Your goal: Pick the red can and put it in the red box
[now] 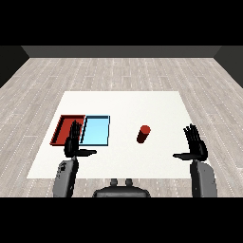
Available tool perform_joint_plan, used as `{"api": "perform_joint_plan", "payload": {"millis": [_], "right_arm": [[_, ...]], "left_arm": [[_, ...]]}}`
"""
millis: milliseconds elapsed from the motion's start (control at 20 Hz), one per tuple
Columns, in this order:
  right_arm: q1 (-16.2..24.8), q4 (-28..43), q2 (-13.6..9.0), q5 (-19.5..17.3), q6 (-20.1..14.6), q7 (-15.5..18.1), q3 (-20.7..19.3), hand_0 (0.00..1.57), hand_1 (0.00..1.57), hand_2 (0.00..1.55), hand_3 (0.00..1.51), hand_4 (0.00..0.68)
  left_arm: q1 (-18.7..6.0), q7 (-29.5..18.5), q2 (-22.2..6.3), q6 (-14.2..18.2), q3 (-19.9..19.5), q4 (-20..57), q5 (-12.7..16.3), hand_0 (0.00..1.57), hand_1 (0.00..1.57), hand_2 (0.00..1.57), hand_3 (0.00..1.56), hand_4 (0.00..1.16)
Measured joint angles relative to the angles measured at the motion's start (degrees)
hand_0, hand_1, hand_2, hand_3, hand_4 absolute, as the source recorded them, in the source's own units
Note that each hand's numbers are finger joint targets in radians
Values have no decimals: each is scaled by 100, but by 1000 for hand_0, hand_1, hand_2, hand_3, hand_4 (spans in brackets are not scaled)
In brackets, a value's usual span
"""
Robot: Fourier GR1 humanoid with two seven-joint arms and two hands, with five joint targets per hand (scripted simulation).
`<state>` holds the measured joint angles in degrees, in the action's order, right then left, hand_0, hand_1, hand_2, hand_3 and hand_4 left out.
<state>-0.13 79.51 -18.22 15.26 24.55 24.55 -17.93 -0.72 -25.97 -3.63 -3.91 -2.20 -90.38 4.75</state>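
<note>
Nearest, at the frame's lower left and lower right, the left robot hand and right robot hand hover spread, holding nothing. Beyond, mid-frame on the white counter, the red can stands upright, right of the light blue tray and red tray.

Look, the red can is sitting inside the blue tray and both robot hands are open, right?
Not quite. The head view shows the red can standing on the white table, to the right of the blue tray, not inside it. Both the left robot hand and the right robot hand are open.
</note>
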Motion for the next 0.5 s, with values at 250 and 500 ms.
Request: {"api": "perform_joint_plan", "payload": {"millis": [250, 500], "right_arm": [[-89, 80, 63, 63, 13, -257, -19, 0, 0, 0, 0, 0], [-270, -110, 159, -62, -29, -291, 35, 0, 0, 0, 0, 0]], "left_arm": [[24, -40, 83, -23, 61, -9, -4, 0, 0, 0, 0, 0], [-65, 23, 98, -1, 11, -9, 22, 0, 0, 0, 0, 0]]}}
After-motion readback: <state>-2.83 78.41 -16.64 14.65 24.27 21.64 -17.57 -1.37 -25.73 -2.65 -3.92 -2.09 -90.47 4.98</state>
